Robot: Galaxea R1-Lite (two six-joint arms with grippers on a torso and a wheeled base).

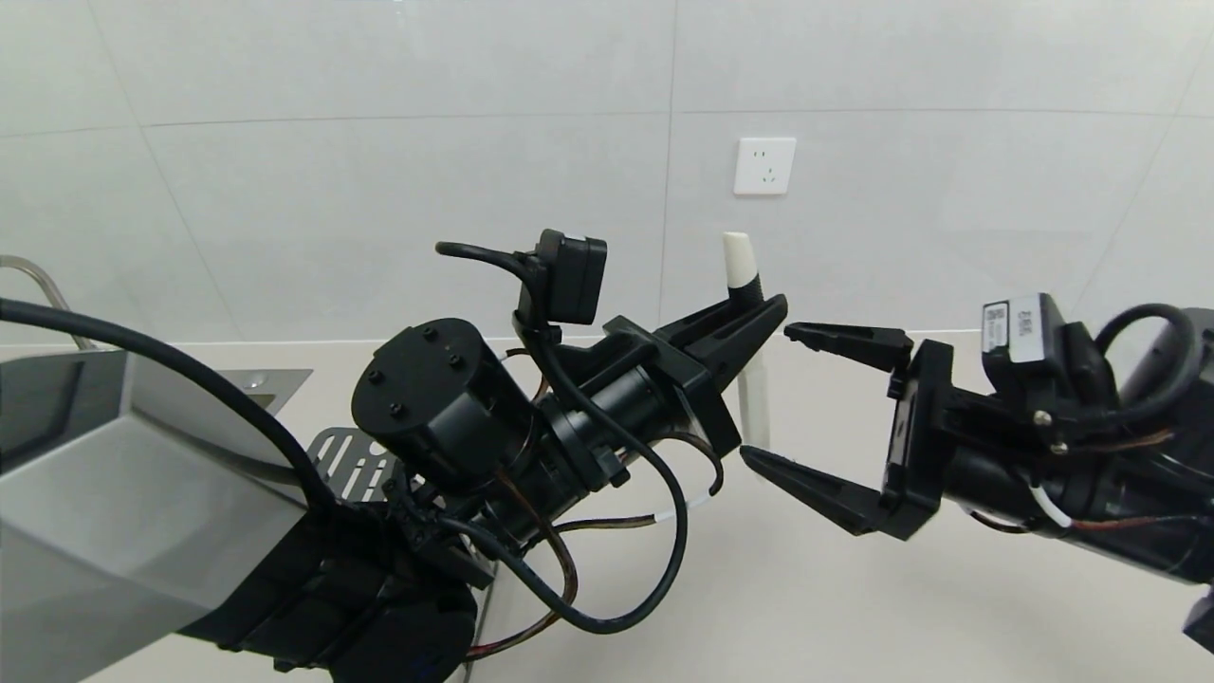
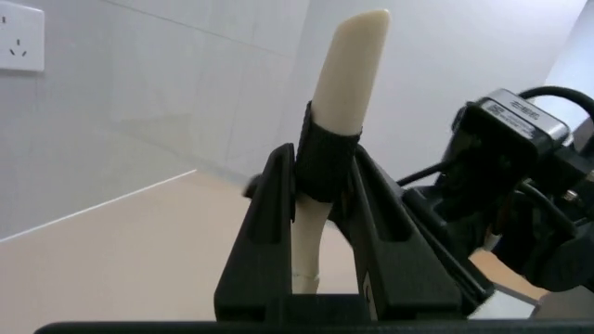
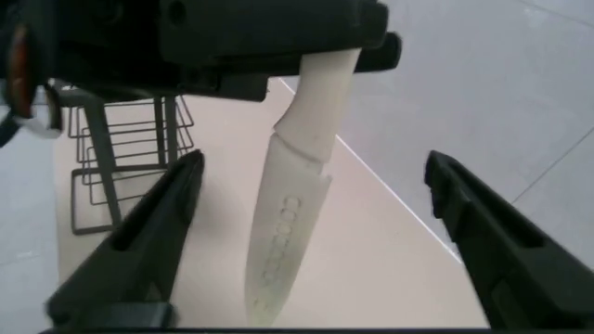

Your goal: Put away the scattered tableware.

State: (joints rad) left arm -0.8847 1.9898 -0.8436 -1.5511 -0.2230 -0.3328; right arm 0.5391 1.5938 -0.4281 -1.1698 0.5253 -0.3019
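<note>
While our left gripper is clamped tight on the cream-handled, white-bladed kitchen knife, we hold that knife in the air above the pale beige countertop, in front of the grey tiled wall. The grip sits at the knife's black collar, where handle meets blade.

What matters for us is how the knife lies. Its long axis is close to upright, with the handle rising above the left gripper and the blade hanging down towards the countertop. Our right gripper faces it from the right side with its fingers spread wide and nothing in them. In the right wrist view the blade hangs between the two fingers and touches neither. We cannot tell whether the fingertips have drawn level with the blade or stop just short of it.

We judge that a hand-over from right to left has just been made, and the right arm is the only free one. Its fingers line up with the bare blade rather than the handle, and that blade looks thin and slick to pinch. A black wire rack stands on the countertop beyond, a likely place for the knife.
</note>
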